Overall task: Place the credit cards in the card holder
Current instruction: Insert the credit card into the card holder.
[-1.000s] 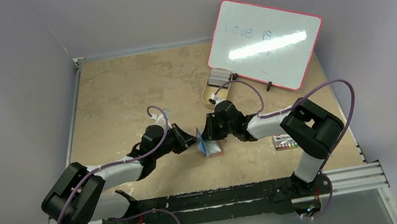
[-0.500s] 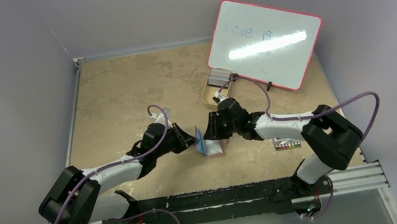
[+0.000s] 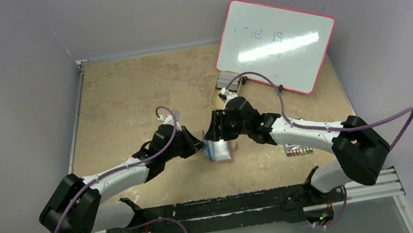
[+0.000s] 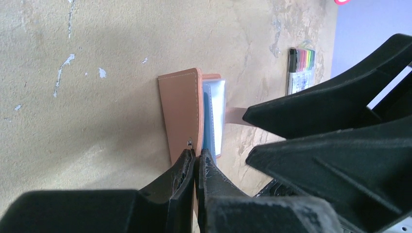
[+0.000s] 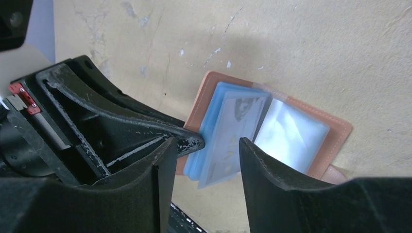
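Note:
The card holder (image 3: 221,151), a reddish-brown leather wallet, lies open on the table between both arms. My left gripper (image 4: 197,156) is shut on the edge of its left cover (image 4: 182,107), holding that flap up. Light blue sleeves fan out from the card holder (image 5: 335,130). One credit card (image 5: 228,141), pale blue with faint print, sits partly in a sleeve with its near end sticking out. My right gripper (image 5: 206,148) hangs open just above that end, one finger on each side, touching nothing. From above, the left gripper (image 3: 201,146) and right gripper (image 3: 214,135) almost meet.
A pack of coloured markers (image 3: 298,151) lies right of the holder. A tan oval tray (image 3: 222,93) stands behind it, partly under the right arm's cable. A pink-rimmed whiteboard (image 3: 275,46) leans at the back right. A metal rail (image 3: 364,182) runs along the near edge.
My right gripper has opened and let go of the card, which stays in the sleeve. The right arm has risen. The left gripper has closed fully on the cover.

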`<action>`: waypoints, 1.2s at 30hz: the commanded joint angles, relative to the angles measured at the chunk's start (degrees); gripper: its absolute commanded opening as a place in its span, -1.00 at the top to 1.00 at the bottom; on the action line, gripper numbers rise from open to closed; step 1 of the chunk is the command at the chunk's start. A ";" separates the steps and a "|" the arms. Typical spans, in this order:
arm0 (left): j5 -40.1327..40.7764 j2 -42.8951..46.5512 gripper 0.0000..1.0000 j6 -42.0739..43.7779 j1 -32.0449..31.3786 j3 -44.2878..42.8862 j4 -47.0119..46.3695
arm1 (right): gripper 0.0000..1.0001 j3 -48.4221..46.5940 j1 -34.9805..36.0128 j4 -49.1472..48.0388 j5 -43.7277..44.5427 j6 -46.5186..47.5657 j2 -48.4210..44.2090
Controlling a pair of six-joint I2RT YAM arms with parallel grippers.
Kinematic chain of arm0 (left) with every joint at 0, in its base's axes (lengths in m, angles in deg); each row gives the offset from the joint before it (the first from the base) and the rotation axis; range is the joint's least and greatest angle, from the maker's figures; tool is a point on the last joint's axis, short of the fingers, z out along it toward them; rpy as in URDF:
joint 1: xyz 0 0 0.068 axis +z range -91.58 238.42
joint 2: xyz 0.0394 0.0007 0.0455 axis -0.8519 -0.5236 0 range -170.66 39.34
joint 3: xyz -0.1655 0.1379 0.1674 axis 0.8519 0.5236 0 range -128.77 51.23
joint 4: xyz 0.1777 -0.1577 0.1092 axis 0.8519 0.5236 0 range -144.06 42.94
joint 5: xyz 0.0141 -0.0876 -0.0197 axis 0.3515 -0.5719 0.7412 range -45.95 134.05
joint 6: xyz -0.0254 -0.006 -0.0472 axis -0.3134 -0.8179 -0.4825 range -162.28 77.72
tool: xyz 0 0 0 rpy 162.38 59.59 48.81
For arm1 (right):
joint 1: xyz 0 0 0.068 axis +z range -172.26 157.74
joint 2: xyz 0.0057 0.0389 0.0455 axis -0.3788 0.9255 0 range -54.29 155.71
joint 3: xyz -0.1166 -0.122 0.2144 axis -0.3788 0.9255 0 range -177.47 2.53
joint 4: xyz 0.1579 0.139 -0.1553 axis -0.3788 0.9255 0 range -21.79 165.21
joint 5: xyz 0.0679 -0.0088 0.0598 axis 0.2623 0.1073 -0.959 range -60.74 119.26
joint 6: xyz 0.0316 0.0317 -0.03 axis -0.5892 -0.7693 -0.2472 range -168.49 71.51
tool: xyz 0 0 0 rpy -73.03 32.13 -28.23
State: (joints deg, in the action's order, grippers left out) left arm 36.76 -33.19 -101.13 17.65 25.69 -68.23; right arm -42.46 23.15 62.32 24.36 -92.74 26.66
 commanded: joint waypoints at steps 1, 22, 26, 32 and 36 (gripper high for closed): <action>2.57 1.23 1.00 1.70 -0.98 -3.73 1.55 | -0.07 -1.64 1.66 0.21 1.65 -0.98 0.61; 5.55 2.95 1.00 2.60 -2.55 -3.66 5.81 | 0.28 -1.65 1.83 13.66 10.65 -0.74 -0.24; 6.11 3.65 1.00 2.60 -2.47 -2.73 6.14 | 0.28 -0.26 1.88 16.28 12.21 -0.88 -3.29; 5.68 3.98 0.91 0.79 -2.47 -0.01 3.55 | 0.28 -1.80 1.10 16.36 11.51 2.50 -4.93; 5.52 4.78 0.71 1.33 -2.50 0.38 4.31 | 0.20 -4.45 -0.31 14.38 10.67 11.15 -6.41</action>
State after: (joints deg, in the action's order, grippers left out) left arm 41.99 -30.26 -100.15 15.53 25.58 -62.31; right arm -42.61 24.40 77.86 34.45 -90.27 22.66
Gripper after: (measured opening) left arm 0.110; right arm 0.373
